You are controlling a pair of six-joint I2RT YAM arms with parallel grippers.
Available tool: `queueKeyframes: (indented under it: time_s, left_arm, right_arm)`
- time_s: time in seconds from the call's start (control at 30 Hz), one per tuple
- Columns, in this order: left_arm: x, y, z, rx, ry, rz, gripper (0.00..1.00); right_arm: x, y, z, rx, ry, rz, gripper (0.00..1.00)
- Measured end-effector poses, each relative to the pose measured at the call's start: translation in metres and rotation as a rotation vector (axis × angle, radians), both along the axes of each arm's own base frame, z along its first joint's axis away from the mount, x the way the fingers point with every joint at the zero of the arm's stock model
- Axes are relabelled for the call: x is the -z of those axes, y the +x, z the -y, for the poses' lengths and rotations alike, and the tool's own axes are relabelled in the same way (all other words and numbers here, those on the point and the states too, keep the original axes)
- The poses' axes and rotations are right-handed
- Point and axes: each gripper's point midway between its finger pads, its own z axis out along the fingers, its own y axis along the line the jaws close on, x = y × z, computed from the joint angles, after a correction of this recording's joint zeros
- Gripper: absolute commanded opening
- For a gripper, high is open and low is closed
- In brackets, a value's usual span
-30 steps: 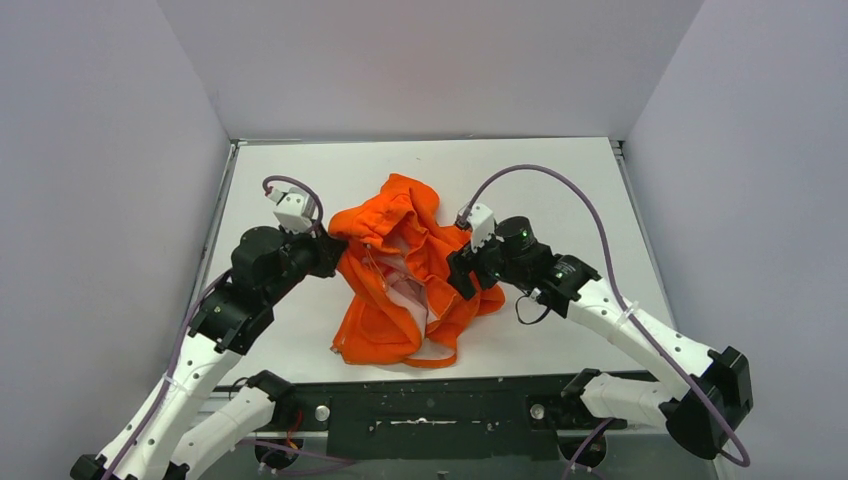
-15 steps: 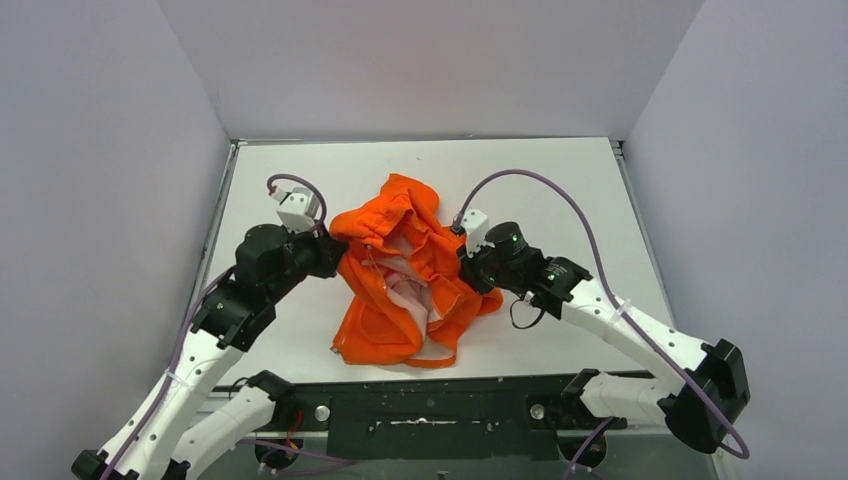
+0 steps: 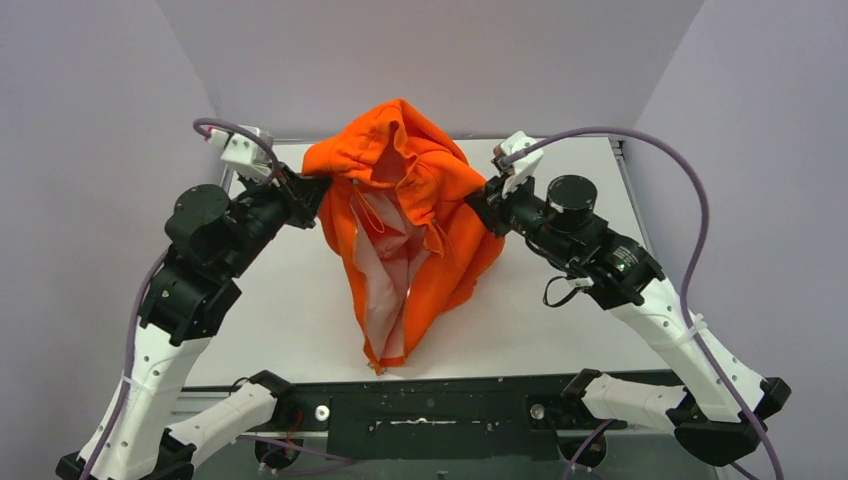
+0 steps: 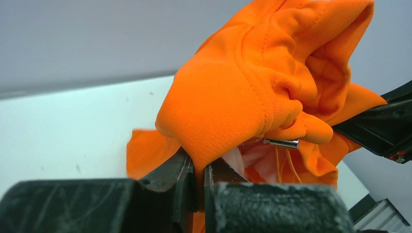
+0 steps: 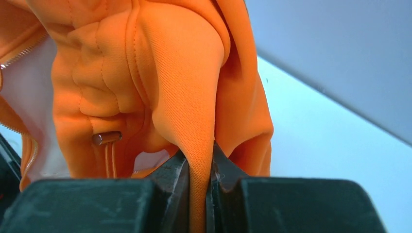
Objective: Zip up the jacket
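The orange jacket (image 3: 400,190) hangs in the air between both arms, its hem trailing down to the table near the front edge. Its front is open, showing pale pink lining (image 3: 385,290) and a light zipper. My left gripper (image 3: 312,187) is shut on the jacket's upper left edge; in the left wrist view a fold of orange fabric (image 4: 228,111) is pinched between the jaws of that gripper (image 4: 199,180). My right gripper (image 3: 490,205) is shut on the upper right edge, with cloth (image 5: 194,121) squeezed between the jaws of the gripper (image 5: 199,187). A thin cord with a metal tip (image 5: 107,138) dangles inside.
The white table (image 3: 560,300) is walled by grey panels at the back and on both sides. A black rail (image 3: 430,410) with the arm bases runs along the near edge.
The right gripper closed on the jacket's right side. Both arms then rose, lifting the crumpled jacket off the table so it hangs stretched between them.
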Motion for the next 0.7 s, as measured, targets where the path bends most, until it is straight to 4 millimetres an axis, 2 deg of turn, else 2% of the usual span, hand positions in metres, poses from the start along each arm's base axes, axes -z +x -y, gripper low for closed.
queueKeyframes:
  time_s: [0.13,0.33,0.43,0.5,0.57,0.63,0.7]
  left_arm:
    - [-0.054,-0.014,-0.006,0.015,-0.029,0.128,0.00]
    - [-0.102,-0.035,-0.010,0.058,-0.036,0.258,0.00]
    - [-0.132,-0.046,-0.012,0.081,-0.049,0.327,0.00]
    - [-0.149,-0.049,-0.012,0.084,-0.063,0.368,0.00]
    - [-0.160,-0.049,-0.016,0.071,-0.077,0.401,0.00]
    - [-0.160,-0.044,-0.019,0.044,-0.082,0.405,0.00]
    - [-0.143,-0.026,-0.018,0.002,-0.071,0.374,0.00]
  right_arm:
    - [-0.062,-0.014,-0.007,-0.089,0.095,0.109,0.00]
    - [-0.133,-0.046,-0.012,-0.233,0.203,0.223,0.00]
    - [-0.174,-0.061,-0.010,-0.284,0.265,0.286,0.00]
    - [-0.191,-0.068,-0.006,-0.293,0.294,0.318,0.00]
    - [-0.198,-0.067,-0.003,-0.277,0.309,0.334,0.00]
    - [-0.195,-0.057,-0.002,-0.230,0.304,0.325,0.00]
    - [-0.183,-0.042,0.000,-0.164,0.289,0.306,0.00]
